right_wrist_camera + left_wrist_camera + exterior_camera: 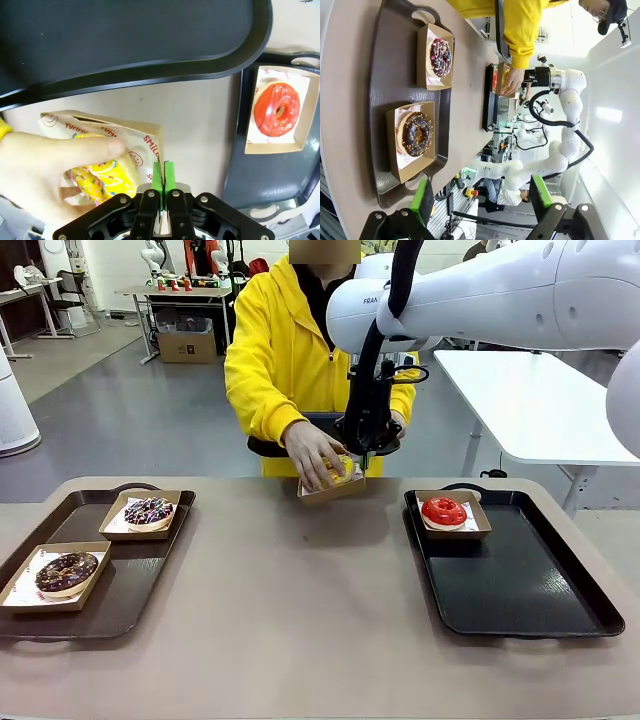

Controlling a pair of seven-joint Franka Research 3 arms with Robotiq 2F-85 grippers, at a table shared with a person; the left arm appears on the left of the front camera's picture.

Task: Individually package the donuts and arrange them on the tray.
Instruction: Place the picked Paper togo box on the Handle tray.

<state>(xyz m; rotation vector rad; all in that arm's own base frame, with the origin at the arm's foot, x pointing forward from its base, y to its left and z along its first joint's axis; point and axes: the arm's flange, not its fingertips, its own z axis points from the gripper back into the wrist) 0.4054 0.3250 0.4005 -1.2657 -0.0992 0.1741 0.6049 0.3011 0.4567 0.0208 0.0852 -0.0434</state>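
Donut packaging: yellow donut going into its carton at the far edge of the surface.

Surface (300, 590), tan, carrying two dark trays. Left tray (130, 590) holds two open cartons: the sprinkled dark donut (149, 510) and the chocolate-glazed donut (66, 571), glossy with flecked topping, each on printed paper, apparently awaiting transfer. Right tray (530, 580) holds the glossy red donut (444, 510) in its carton at the far left corner, judged to be already arranged. Between the trays, at the far edge, a kraft carton (333, 487) with red print; the person's hand (316, 452) presses the yellow sprinkled donut (100, 180) into it. Right gripper (163, 176): pads together, pinching the carton's wall, seemingly to steady it. Left gripper (482, 197): fingers apart, empty, raised off to the side of the left tray.
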